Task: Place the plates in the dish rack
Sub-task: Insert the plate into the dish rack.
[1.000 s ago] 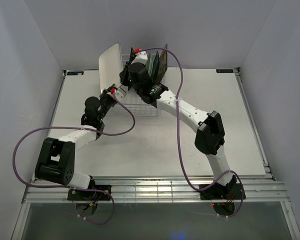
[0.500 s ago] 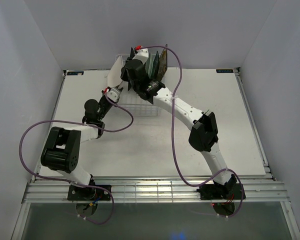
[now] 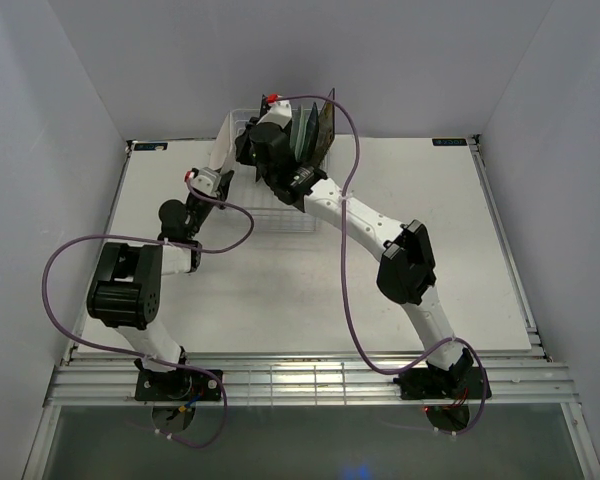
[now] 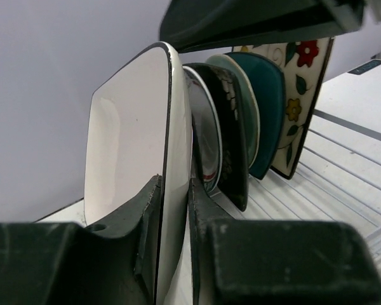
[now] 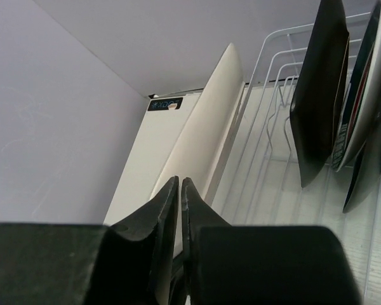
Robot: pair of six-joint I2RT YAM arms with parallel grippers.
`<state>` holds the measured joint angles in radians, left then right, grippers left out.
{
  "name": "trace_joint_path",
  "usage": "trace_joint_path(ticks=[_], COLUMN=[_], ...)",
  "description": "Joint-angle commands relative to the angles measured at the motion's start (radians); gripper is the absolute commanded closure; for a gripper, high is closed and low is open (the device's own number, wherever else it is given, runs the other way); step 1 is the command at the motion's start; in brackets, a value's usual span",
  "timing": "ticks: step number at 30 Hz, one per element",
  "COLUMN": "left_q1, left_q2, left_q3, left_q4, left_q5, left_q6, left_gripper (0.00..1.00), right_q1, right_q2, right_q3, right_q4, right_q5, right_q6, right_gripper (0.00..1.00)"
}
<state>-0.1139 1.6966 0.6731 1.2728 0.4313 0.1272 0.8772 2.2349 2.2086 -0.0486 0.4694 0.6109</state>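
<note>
Beside the grey wall (image 4: 51,63), our left tool (image 4: 173,197) pinched the white rectangular plate (image 4: 127,140), our right tool (image 5: 180,184) closed empty; tilting could clash it against the coloured racked plates (image 4: 267,108).

Clearances around the dish rack (image 3: 280,213). The white rectangular plate (image 4: 133,146), clamped in the left pincer (image 4: 174,187), stands at the rack's left end. The round white plate (image 4: 206,143), dark floral plate (image 4: 233,127), teal plate (image 4: 267,108) and cream floral plate (image 4: 305,82) stand on edge in a close row to its right. The right wrist view shows bare wire slots between the white plate and the nearest dark one. The right arm (image 3: 365,225) spans the rack from above, its pincer (image 5: 180,184) nearly closed beside the white plate. Open tabletop (image 3: 430,200) lies to the rack's right.
</note>
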Motion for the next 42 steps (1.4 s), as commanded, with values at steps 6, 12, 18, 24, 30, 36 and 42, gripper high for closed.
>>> trace_joint_path(ticks=[6, 12, 18, 24, 30, 36, 42], left_q1=[0.006, 0.006, 0.008, 0.02, 0.026, 0.031, 0.034], left_q2=[0.043, 0.049, 0.048, 0.017, -0.029, -0.072, -0.109], left_q3=[0.069, 0.086, 0.097, 0.118, 0.143, 0.16, 0.163], left_q4=[0.347, 0.375, 0.385, 0.389, 0.387, 0.384, 0.373], left_q5=[0.061, 0.057, 0.046, 0.044, 0.052, 0.058, 0.063], left_q6=[-0.115, -0.104, -0.074, -0.075, -0.074, -0.078, -0.086], left_gripper=[1.0, 1.0, 1.0, 1.0, 1.0, 1.0, 1.0], right_q1=[0.009, 0.006, -0.001, -0.02, -0.056, -0.066, -0.066], right_q2=[-0.04, -0.096, -0.152, -0.277, -0.328, -0.347, -0.351], right_q3=[-0.058, -0.142, -0.242, -0.446, -0.567, -0.717, -0.895], right_q4=[0.11, 0.177, 0.206, 0.282, 0.309, 0.455, 0.732], right_q5=[-0.026, -0.028, -0.02, -0.028, -0.101, -0.185, -0.336], right_q6=[-0.011, -0.016, -0.02, -0.023, -0.002, -0.04, -0.092], right_gripper=[0.92, 0.73, 0.73, 0.73, 0.73, 0.71, 0.75])
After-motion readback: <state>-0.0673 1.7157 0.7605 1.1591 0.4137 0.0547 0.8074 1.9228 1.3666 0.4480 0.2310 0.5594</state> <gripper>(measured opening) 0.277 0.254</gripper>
